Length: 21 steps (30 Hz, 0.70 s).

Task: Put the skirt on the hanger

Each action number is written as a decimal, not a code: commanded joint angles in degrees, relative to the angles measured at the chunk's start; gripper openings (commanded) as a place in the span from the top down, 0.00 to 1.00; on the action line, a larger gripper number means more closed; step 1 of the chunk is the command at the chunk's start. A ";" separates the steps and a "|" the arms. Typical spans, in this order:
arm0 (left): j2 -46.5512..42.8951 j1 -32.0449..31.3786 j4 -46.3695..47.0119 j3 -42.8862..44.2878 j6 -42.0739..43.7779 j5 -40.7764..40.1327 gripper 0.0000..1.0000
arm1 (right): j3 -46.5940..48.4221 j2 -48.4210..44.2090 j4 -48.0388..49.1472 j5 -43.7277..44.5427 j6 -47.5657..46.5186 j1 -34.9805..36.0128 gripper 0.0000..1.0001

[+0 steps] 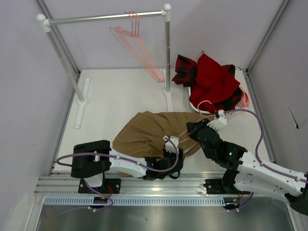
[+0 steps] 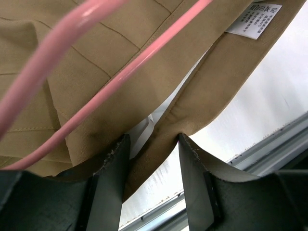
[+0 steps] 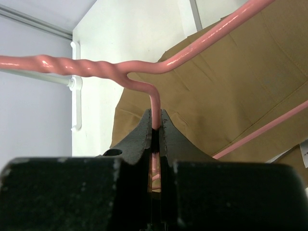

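Right end effector (image 3: 155,126) clamping hanger (image 3: 202,45) over skirt (image 3: 231,91)

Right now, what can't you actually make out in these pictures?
- Top view: the hanger held over the skirt is partly hidden by the right gripper.
- Left wrist: care label print is too small.
- Right wrist: the right gripper hides the wire's lower end.

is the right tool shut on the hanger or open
Shut on it. In the right wrist view the right tool has its fingers pressed against the hanger wire just below the twisted neck, with no gap beside the wire.
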 commanded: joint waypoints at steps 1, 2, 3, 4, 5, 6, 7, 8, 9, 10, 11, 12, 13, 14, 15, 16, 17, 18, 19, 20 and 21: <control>-3.56 0.47 9.12 -3.94 0.20 -0.54 0.49 | 2.76 0.16 1.60 2.97 0.32 -0.19 1.00; -4.26 0.47 11.22 -5.43 0.21 -0.36 0.49 | 2.75 0.25 1.69 2.97 0.32 -0.27 1.00; -5.22 0.47 12.20 -6.31 0.82 -0.19 0.48 | 2.84 0.60 1.69 3.06 0.32 -0.27 1.00; -5.67 0.47 13.08 -6.85 0.91 -0.01 0.47 | 2.84 0.69 1.78 2.97 0.32 -0.27 1.00; -6.19 0.47 13.87 -8.07 1.09 0.16 0.47 | 2.84 0.78 1.95 2.97 0.32 -0.36 1.00; -6.46 0.38 15.45 -8.26 1.35 0.34 0.46 | 2.93 1.04 1.95 2.80 0.49 -0.36 1.00; -6.55 0.38 15.20 -8.34 0.83 -0.01 0.46 | 2.93 1.22 1.95 2.71 0.49 -0.36 1.00; -6.38 0.38 14.16 -7.65 0.30 -0.53 0.45 | 3.02 1.31 2.21 2.53 0.58 -0.36 1.00; -6.03 0.38 11.19 -6.42 -0.40 -1.41 0.45 | 3.02 1.39 2.39 2.44 0.41 -0.36 1.00; -5.50 0.38 10.81 -5.98 -0.14 -1.33 0.45 | 3.02 1.48 2.57 2.36 0.32 -0.36 1.00; -5.50 0.38 11.24 -5.62 0.38 -0.98 0.45 | 3.02 1.66 2.48 2.36 0.23 -0.27 1.00; -5.58 0.38 13.07 -6.40 1.95 -0.19 0.45 | 3.11 1.75 2.31 2.44 0.23 -0.27 1.00; -5.93 0.30 16.48 -7.72 2.06 0.77 0.44 | 3.11 1.83 2.04 2.62 0.32 -0.36 1.00; -6.81 0.21 17.82 -8.25 2.23 1.13 0.42 | 3.19 1.83 1.87 2.71 0.41 -0.36 1.00; -7.25 0.21 18.36 -8.95 2.32 1.22 0.42 | 3.19 1.92 1.69 2.71 0.41 -0.36 1.00; -7.60 0.21 17.41 -8.96 2.23 1.31 0.40 | 3.19 1.75 1.60 2.79 0.49 -0.45 1.00; -8.82 0.21 16.53 -8.96 2.23 1.57 0.38 | 3.11 1.66 1.60 2.88 0.41 -0.45 1.00; -9.53 0.21 15.91 -9.05 2.93 1.92 0.38 | 3.19 1.66 1.43 2.88 0.32 -0.54 1.00; -10.76 -0.14 15.38 -9.57 3.72 2.62 0.37 | 3.37 1.66 1.08 2.88 0.32 -0.71 1.00; -11.99 -0.41 15.03 -9.84 5.03 4.11 0.36 | 3.46 1.66 0.55 2.88 0.15 -0.80 1.00; -14.70 -0.76 14.24 -10.10 7.83 4.64 0.36 | 3.54 1.57 0.20 2.71 0.32 -0.89 1.00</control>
